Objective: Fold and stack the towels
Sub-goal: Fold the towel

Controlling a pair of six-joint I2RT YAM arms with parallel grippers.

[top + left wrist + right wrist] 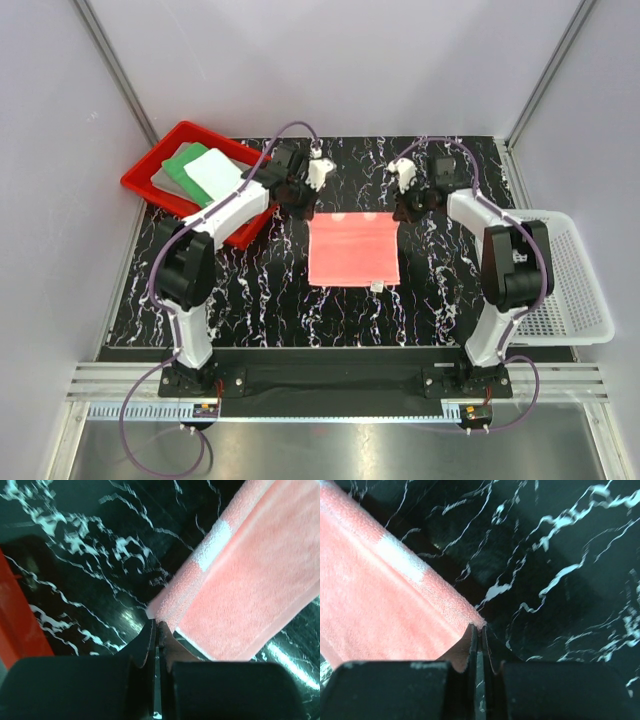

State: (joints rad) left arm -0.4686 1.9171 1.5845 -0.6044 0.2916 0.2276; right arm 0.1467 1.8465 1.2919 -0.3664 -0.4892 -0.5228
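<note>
A salmon-pink towel (352, 252) lies spread on the black marbled table, with a small label on its near edge. My left gripper (297, 200) is shut on its far left corner (165, 611), and the left wrist view shows the cloth pinched at the fingertips. At the far right corner (465, 620) my right gripper (407, 206) is shut on the towel in the same way. The far edge hangs doubled between the two grippers. A green towel (180, 168) and a white towel (215, 172) lie folded in the red tray.
The red plastic tray (150, 187) sits at the back left, partly under the left arm. A white mesh basket (578, 290) stands at the right edge of the table, beside the right arm. Grey walls close in the back and sides.
</note>
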